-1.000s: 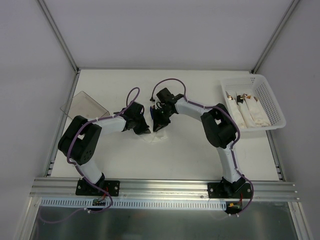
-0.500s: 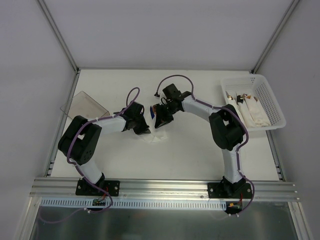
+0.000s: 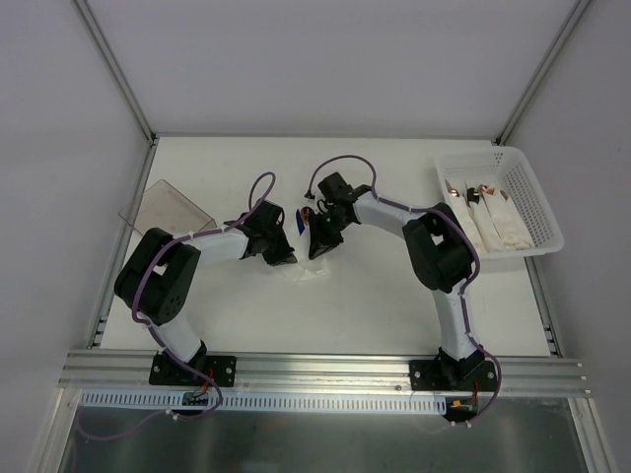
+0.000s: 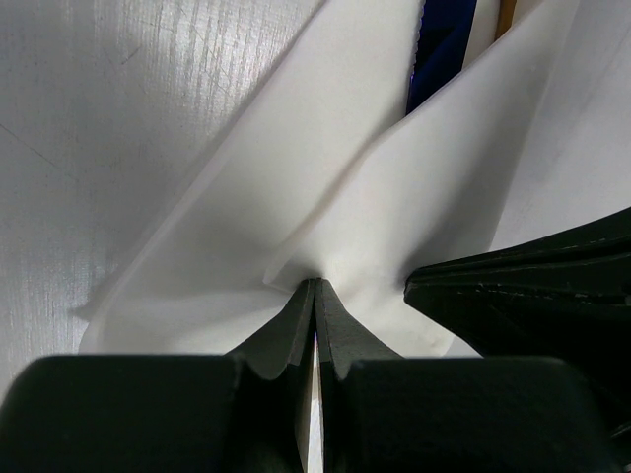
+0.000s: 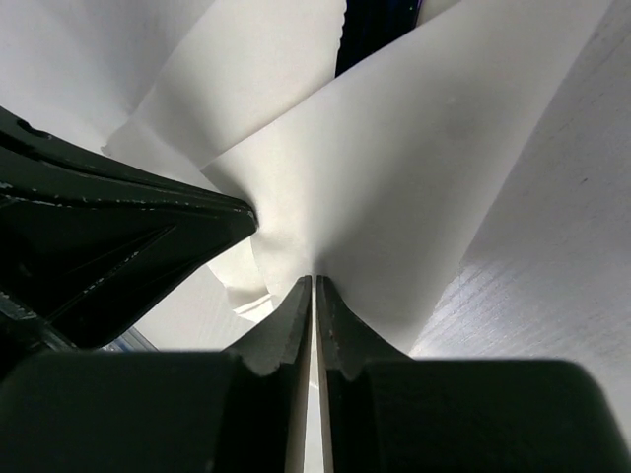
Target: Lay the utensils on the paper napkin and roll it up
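At the middle of the tabletop (image 3: 385, 315), we find both arms bent inward over the napkin (image 4: 414, 197), which sits crumpled and lifted into folds between them. The left claw (image 4: 314, 288) is pinched tight on one fold, its grip unchanged over the past second. The news is on the other side. The right claw (image 5: 314, 281), wider a second ago, has closed on a facing fold. Its wrist has swung in close to the left one, so each claw's dark fingers show in the other's camera. We judge that the sheet is now held from both sides, which suits folding or rolling it, though no tidy roll has formed yet. Just past the folds, a tan sliver, possibly a utensil (image 4: 506, 14), peeks out beside something blue; we cannot tell whether it lies inside the paper. Farther back, a clear container (image 3: 168, 207) stands at left and a white basket (image 3: 540, 202) holding wrapped bundles at right.
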{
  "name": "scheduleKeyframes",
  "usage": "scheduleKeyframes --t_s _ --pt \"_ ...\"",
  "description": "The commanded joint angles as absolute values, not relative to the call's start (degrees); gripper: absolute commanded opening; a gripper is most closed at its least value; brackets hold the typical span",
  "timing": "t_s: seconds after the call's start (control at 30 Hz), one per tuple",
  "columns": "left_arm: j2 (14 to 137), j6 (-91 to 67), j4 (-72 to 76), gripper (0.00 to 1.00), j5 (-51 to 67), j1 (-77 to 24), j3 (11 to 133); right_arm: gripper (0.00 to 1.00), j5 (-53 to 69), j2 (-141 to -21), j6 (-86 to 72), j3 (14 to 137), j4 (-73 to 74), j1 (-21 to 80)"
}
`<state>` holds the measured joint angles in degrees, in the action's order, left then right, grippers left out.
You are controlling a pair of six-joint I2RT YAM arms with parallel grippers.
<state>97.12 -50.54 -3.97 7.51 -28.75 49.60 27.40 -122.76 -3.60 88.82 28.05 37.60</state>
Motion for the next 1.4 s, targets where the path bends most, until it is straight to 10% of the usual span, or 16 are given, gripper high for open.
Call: scheduleKeyframes --t_s 0.0,1.37 --pt "98.26 -49.39 -9.40 0.00 5.54 -27.86 48.43 0.08 22.42 -124.98 -1.67 89.74 30.59 38.85" --pt "95.46 -49.40 -9.05 0.00 5.54 -27.95 47.20 0.06 15.91 -126.21 -2.02 91.14 33.22 40.61"
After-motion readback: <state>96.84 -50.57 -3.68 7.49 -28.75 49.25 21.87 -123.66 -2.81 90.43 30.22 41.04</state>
